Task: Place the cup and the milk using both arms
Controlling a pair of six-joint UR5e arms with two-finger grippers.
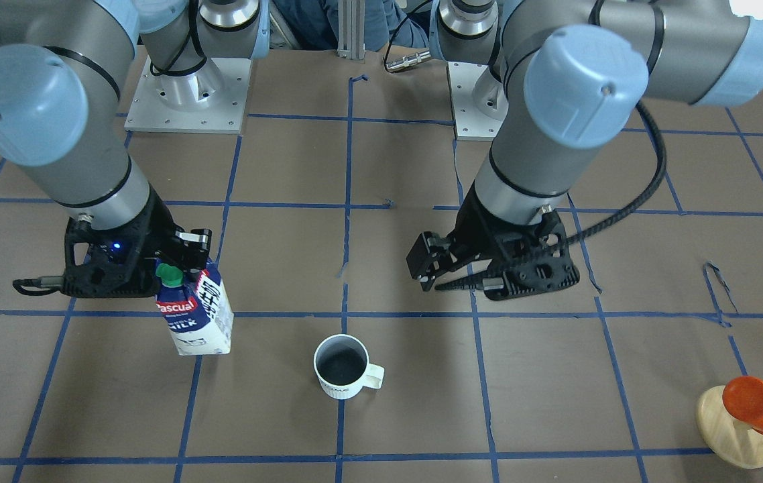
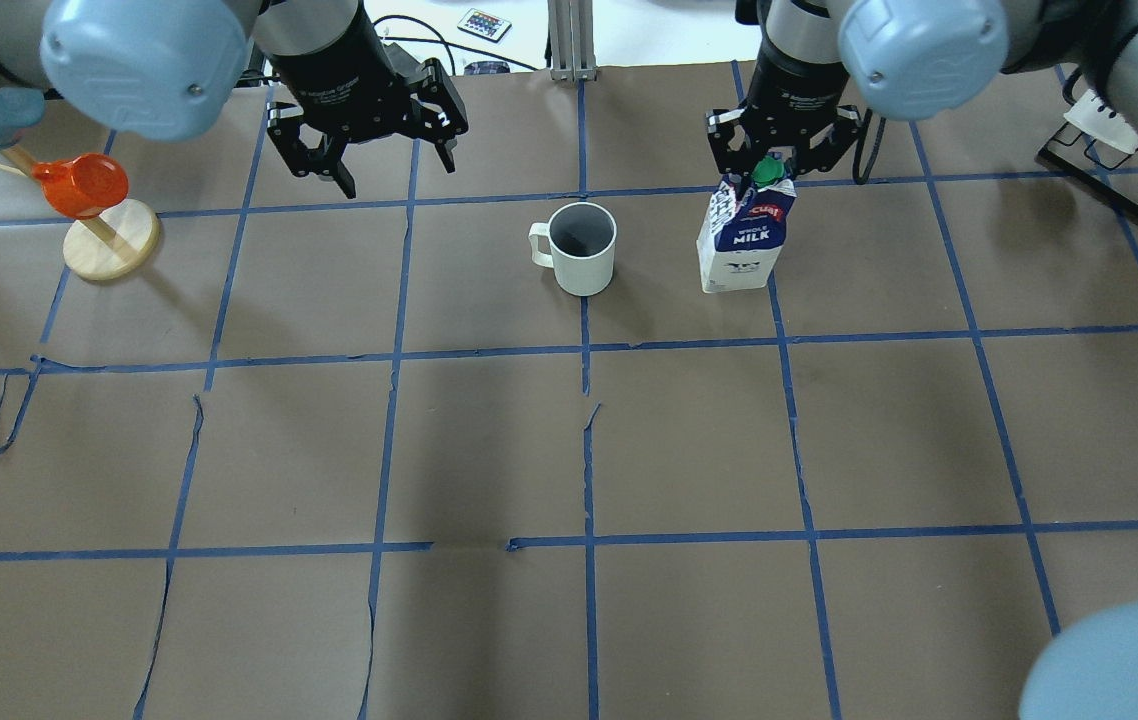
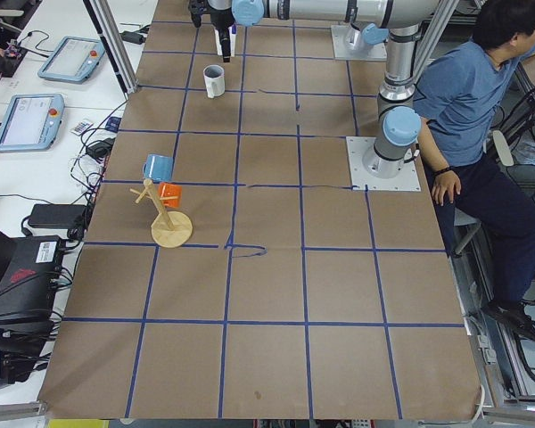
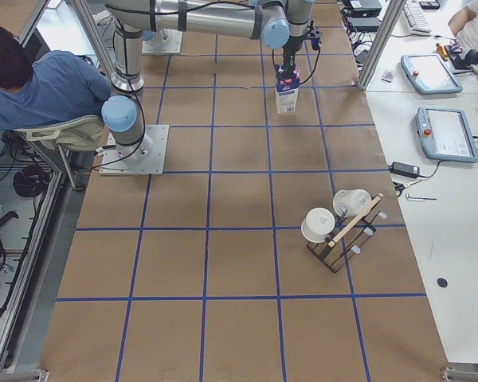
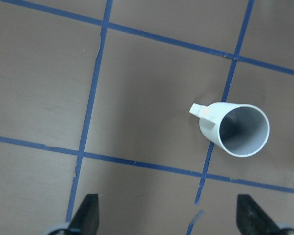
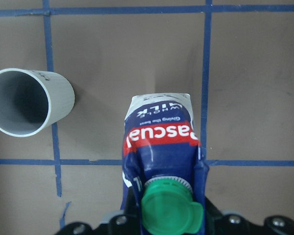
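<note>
The white ribbed cup (image 1: 341,367) stands upright on the brown table, handle toward the robot's left; it also shows in the overhead view (image 2: 584,250) and the left wrist view (image 5: 235,129). The milk carton (image 1: 197,315) is held in the air just to the cup's right in the overhead view (image 2: 744,245). My right gripper (image 2: 777,170) is shut on the carton's gable top by the green cap (image 6: 166,210). My left gripper (image 2: 397,172) is open and empty, raised above the table, beyond and to the left of the cup; its fingertips (image 5: 88,215) frame bare table.
An orange cup (image 2: 79,185) hangs on a wooden stand with a round base (image 2: 114,240) at the far left. A rack with white mugs (image 4: 334,223) stands at the table's right side. A seated person (image 3: 464,98) is behind the robot bases.
</note>
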